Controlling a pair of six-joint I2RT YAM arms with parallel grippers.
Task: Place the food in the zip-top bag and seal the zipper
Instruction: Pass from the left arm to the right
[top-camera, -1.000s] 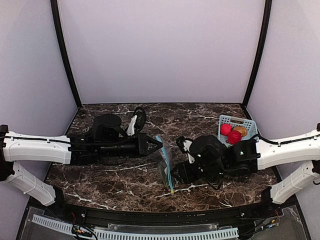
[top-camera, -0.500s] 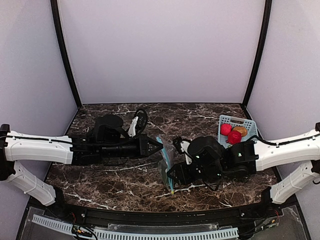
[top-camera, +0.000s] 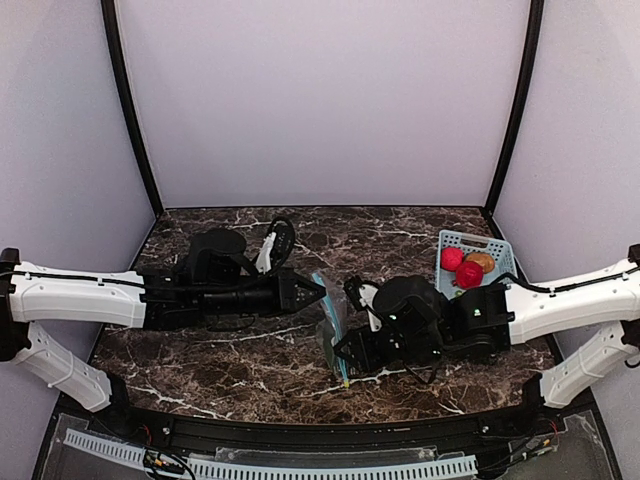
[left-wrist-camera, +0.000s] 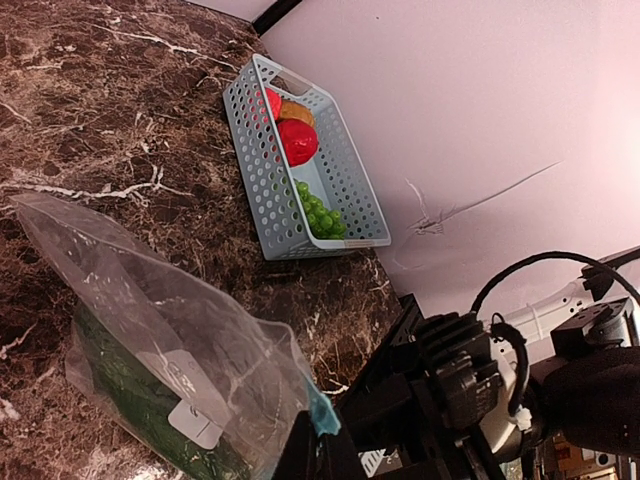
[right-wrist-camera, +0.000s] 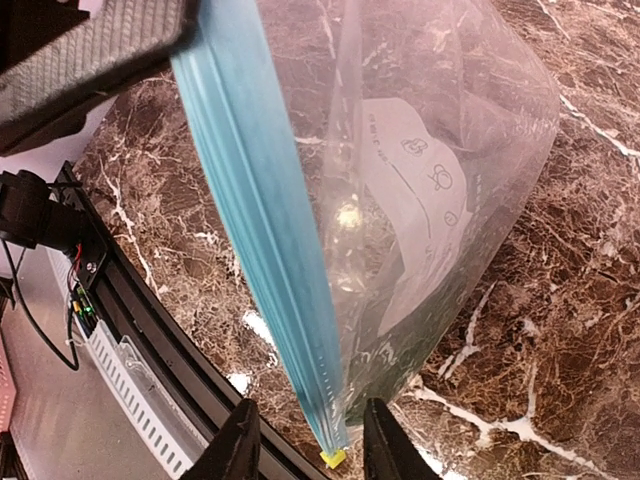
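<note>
The clear zip-top bag (top-camera: 330, 318) hangs on edge between my two arms, with a dark green shape showing through its lower part (left-wrist-camera: 130, 400). My left gripper (top-camera: 322, 291) is shut on the far end of the teal zipper (left-wrist-camera: 326, 422). My right gripper (right-wrist-camera: 312, 445) is open. Its fingers (right-wrist-camera: 238, 448) straddle the near end of the zipper (right-wrist-camera: 265, 200) just above a small yellow tab (right-wrist-camera: 332, 459), with a gap on each side. The food lies in a basket: two red fruits (left-wrist-camera: 298, 140), a brown-orange one (left-wrist-camera: 293, 112) and green grapes (left-wrist-camera: 320, 215).
The light-blue perforated basket (top-camera: 490, 243) stands at the back right of the marble table, behind my right arm. The table's black front rail (right-wrist-camera: 150, 330) runs close under the right gripper. Pale walls close in the back and both sides.
My right gripper has slid left to the bag's near end and its jaws have narrowed around the zipper. The left arm and the bag have hardly moved.
</note>
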